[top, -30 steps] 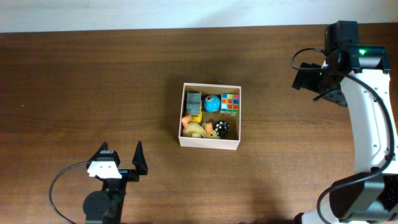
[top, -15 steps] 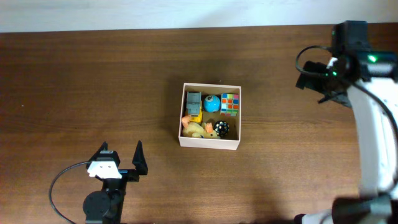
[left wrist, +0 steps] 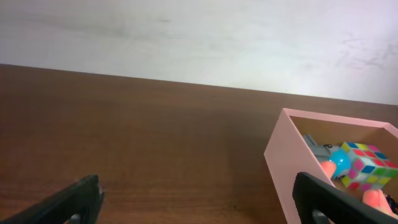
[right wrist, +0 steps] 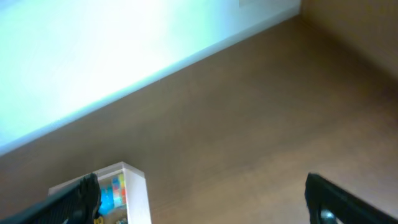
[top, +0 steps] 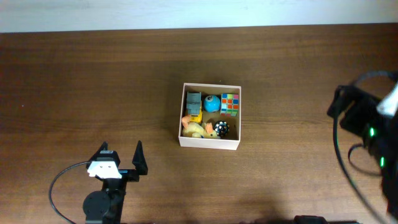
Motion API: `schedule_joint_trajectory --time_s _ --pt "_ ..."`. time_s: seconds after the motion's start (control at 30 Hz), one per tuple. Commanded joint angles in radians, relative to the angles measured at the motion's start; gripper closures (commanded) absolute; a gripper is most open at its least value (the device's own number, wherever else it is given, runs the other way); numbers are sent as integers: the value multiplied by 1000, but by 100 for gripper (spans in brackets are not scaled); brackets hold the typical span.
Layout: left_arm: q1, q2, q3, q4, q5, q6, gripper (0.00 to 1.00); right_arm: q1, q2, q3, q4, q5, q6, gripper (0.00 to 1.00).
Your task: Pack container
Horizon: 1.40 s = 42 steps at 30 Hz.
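Note:
The container [top: 209, 144] is a shallow square box with thin white walls at the table's middle. It holds several toys: a colour cube [top: 230, 103], a blue ball [top: 212, 104], a grey block [top: 194, 101], a yellow duck [top: 196, 129] and a black spotted ball [top: 222, 129]. My left gripper [top: 120, 157] is open and empty at the front left; its wrist view shows the container's wall [left wrist: 283, 162] and the cube [left wrist: 367, 165]. My right arm [top: 367, 130] is at the right edge; its open, empty jaws [right wrist: 199, 199] show in the right wrist view, with the container's corner [right wrist: 137, 186] at lower left.
The dark wooden table [top: 93, 81] ends at a pale wall along the back [top: 124, 12]. A black cable [top: 62, 180] loops beside the left arm's base.
My right arm has swung from the back right corner towards the front along the right edge. The left arm and the container have not moved.

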Motion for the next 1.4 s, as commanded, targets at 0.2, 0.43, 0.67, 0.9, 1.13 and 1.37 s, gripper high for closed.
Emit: schedule_joint_trajectory --time_s 0.2,0.43,0.67,0.9,1.13,1.37 --pt "-3 -9 -6 3 11 20 1 5 -444 -726 539 -42 8 1" --pt "-3 -9 -6 3 11 20 1 6 -636 -1096 892 -113 8 1" --pt "-3 -9 -6 3 11 20 1 19 -785 -1346 1114 -124 8 1" --pt "-3 -9 -6 3 11 20 1 26 -923 -1506 1145 -121 5 1" --pt "-3 -9 -6 3 11 20 1 94 -935 -1554 1124 -124 -37 1" --pt "-3 -9 -6 3 11 20 1 135 -965 -1554 1050 -121 -129 1"
